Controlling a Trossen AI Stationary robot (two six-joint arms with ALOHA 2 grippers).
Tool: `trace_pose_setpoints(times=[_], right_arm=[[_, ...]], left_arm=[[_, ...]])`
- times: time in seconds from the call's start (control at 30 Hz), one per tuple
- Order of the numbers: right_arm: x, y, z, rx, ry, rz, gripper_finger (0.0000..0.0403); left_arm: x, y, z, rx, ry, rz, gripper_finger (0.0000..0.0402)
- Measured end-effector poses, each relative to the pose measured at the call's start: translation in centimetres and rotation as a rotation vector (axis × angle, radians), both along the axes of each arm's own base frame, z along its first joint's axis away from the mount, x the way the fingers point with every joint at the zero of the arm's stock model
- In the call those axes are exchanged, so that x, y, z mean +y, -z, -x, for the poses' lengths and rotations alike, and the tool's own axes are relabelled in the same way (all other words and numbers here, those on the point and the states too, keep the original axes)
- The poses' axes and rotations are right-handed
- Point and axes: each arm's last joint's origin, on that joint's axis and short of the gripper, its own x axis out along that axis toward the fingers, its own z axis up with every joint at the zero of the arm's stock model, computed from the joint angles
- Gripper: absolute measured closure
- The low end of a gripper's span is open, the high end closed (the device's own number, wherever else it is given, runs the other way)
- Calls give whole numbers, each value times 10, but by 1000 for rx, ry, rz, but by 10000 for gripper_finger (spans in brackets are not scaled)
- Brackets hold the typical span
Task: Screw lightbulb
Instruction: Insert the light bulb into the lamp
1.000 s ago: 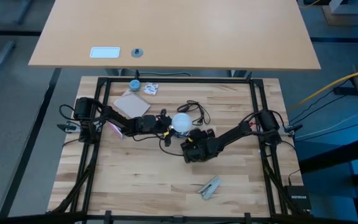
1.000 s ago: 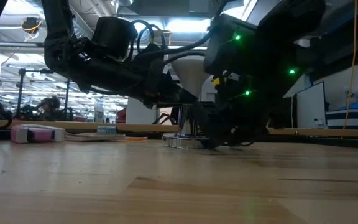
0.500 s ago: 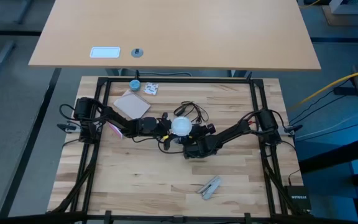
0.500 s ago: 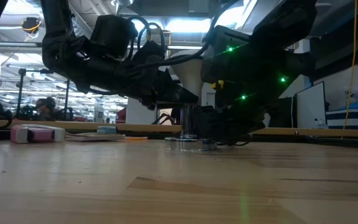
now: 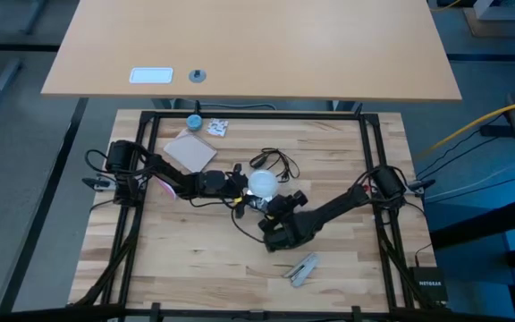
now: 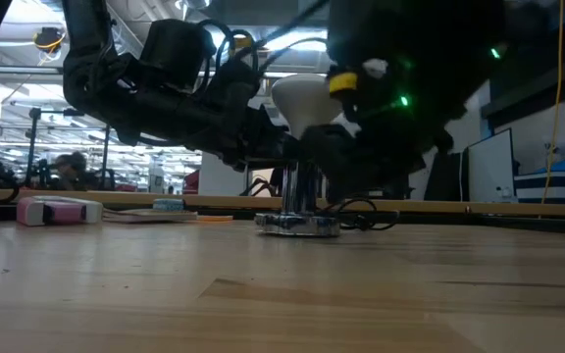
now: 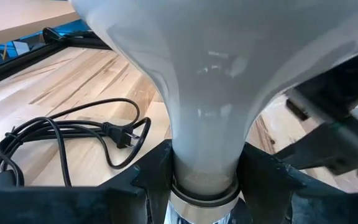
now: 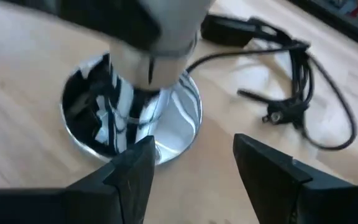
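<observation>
A pink and white block (image 6: 59, 210) lies near the left edge of the table (image 5: 195, 259). A blue cap (image 5: 193, 122) and a flat brown card (image 5: 191, 150) sit near the back left corner.

The left gripper (image 5: 236, 183) reaches in from the left edge toward the middle of the table. Its two dark fingers (image 7: 151, 171) are closed on the narrow neck of the lightbulb (image 5: 261, 182), one on each side. The left wrist view shows this best, with the white bulb (image 7: 210, 81) rising up between them.

The bulb stands upright in the middle of the table. Its round end is on top. Its neck goes down into a metal socket on a shiny silver base (image 6: 298, 224). The base rests flat on the wood. A black cord (image 5: 277, 161) with a plug (image 7: 120, 135) lies in loops just behind the base.

The right gripper (image 5: 271, 207) is just in front of the bulb, toward the front edge. Its fingers (image 8: 135, 168) are spread apart and hold nothing. They are above the table, near the silver base (image 8: 166, 124), not touching it.

A small grey clip (image 5: 301, 268) lies near the front edge.
</observation>
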Motion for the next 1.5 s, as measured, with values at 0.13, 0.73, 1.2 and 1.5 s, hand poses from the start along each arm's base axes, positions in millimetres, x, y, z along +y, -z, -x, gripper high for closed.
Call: trace_pose_setpoints(times=[0.13, 0.73, 1.2, 1.5], right_arm=[[2, -12, 0, 69, -7, 26, 178], [3, -20, 0, 138, -11, 9, 178], [2, -20, 4, 194, -13, -10, 178], [1, -20, 8, 235, -10, 5, 178]], left_arm=[[1, 0, 0, 2, -3, -15, 245], [1, 1, 0, 15, -8, -42, 208], [2, -13, 7, 88, -26, -2, 139], [-1, -40, 24, 180, -11, -4, 139]])
